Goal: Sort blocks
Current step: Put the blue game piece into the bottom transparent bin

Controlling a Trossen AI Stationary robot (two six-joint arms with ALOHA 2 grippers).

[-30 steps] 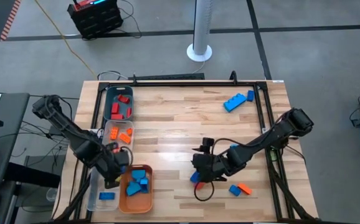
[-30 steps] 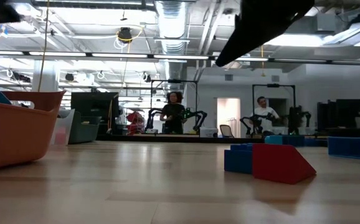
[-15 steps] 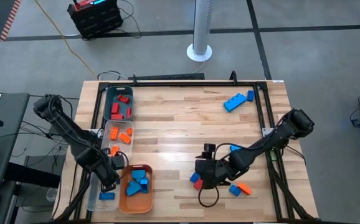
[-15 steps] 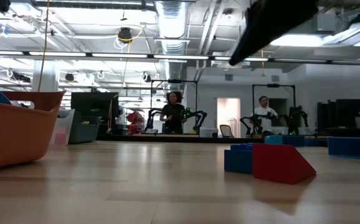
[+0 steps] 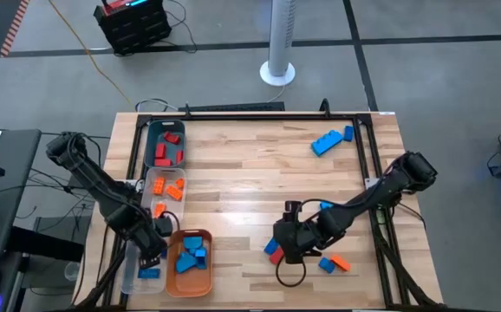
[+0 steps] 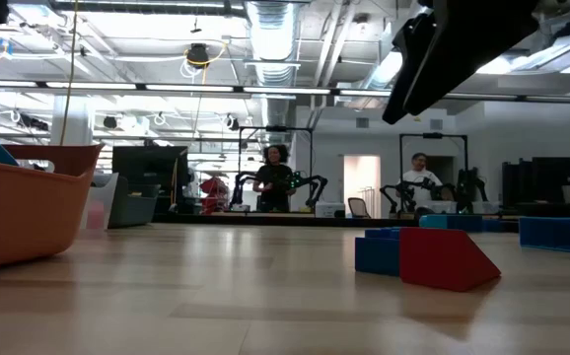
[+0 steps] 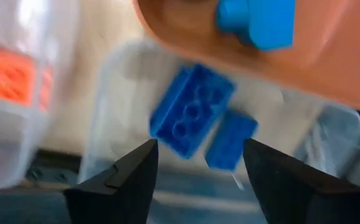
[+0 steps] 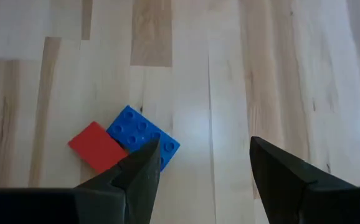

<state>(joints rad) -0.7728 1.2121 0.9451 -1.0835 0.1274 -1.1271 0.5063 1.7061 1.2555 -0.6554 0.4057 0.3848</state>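
My left gripper [image 7: 195, 171], jaws spread and empty, hangs over two dark blue studded bricks [image 7: 192, 111] in the clear plastic bin [image 7: 114, 109], blurred. From above my arm hides them only in part. My right gripper [image 8: 200, 163], jaws spread, hovers beside a red wedge block [image 8: 96, 145] touching a blue brick [image 8: 144, 135] on the counter [image 8: 261, 74].

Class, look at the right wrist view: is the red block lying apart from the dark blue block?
No: the red block lies edge to edge against the dark blue block on the table.
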